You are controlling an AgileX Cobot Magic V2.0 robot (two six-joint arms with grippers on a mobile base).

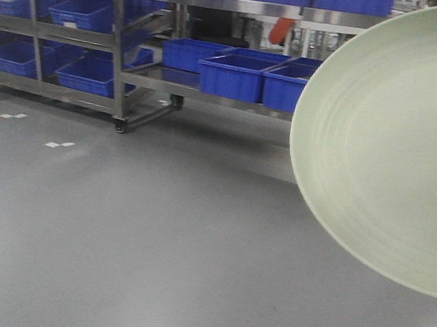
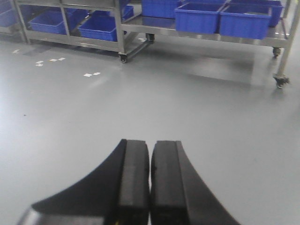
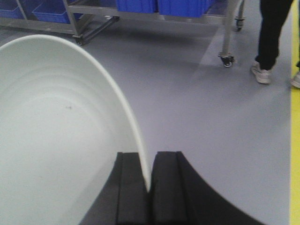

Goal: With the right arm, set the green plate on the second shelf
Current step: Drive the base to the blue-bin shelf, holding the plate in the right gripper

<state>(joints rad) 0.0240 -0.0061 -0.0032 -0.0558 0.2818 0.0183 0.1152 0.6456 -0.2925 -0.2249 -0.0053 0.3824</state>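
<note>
Right end effector (image 3: pixel 149 187) pinches the plate (image 3: pixel 56 126) by its rim. The plate is held on edge, tilted, in the air over the grey floor (image 3: pixel 197 103), well short of the shelves. Left end effector (image 2: pixel 150 187) has fingers pressed together, nothing between. Farther off: wheeled steel racks (image 1: pixel 115 45) with blue bins (image 1: pixel 230 75), and a person's legs (image 3: pixel 272 33) on the right.
</note>
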